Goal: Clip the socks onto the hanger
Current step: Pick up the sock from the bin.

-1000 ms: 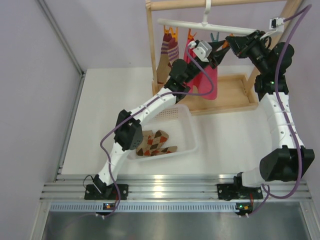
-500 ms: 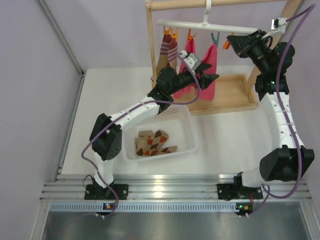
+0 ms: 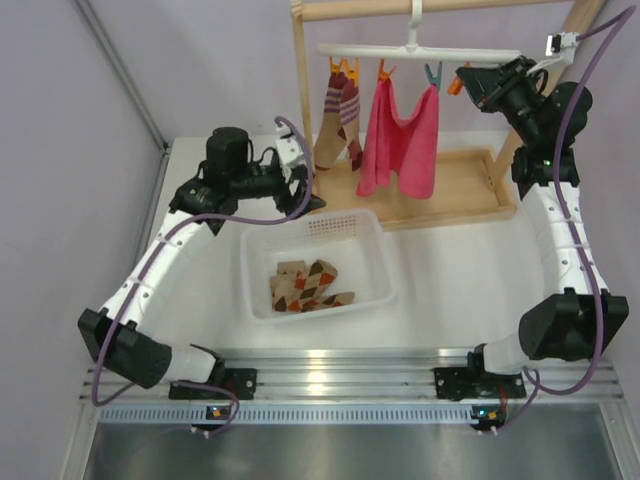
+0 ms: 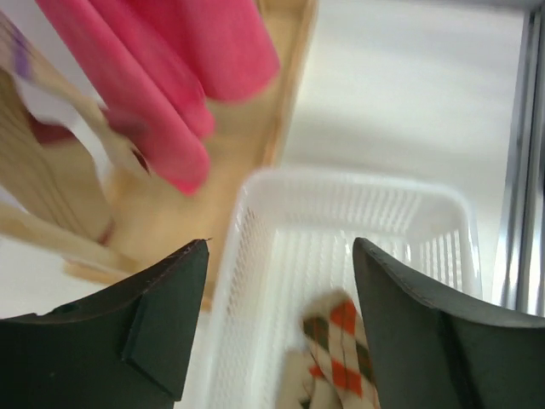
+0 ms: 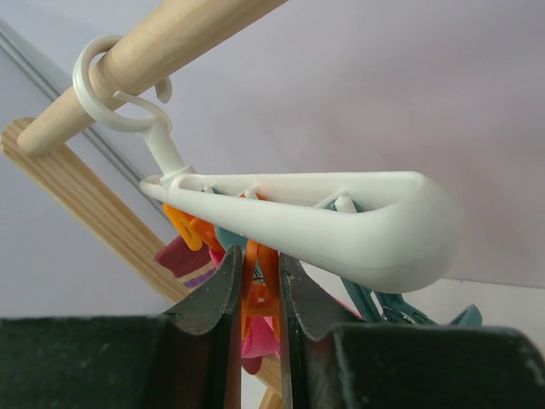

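Two risks. Pinches orange clip in right gripper, upper right: can slip off. Aims released, empty left gripper at socks: can snag basket rim.

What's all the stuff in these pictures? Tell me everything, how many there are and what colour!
socks: small pile, number unclear, tan with orange, brown and cream diamonds, in the basket.
basket: one, white, middle of the table.
hanger: one, white, hooked on the rack's top pole.
clips: at least four, orange and teal, under the hanger.
striped sock: one or maybe a pair, maroon and tan, clipped at the hanger's left end.
pink cloth: one, clipped beside the striped sock.
rack: one, wooden, back of the table.
table: one, white.
left arm: white and black, near the basket's back left corner, jaws open and empty.
right arm: white and black, at the hanger's right end, jaws shut on an orange clip.
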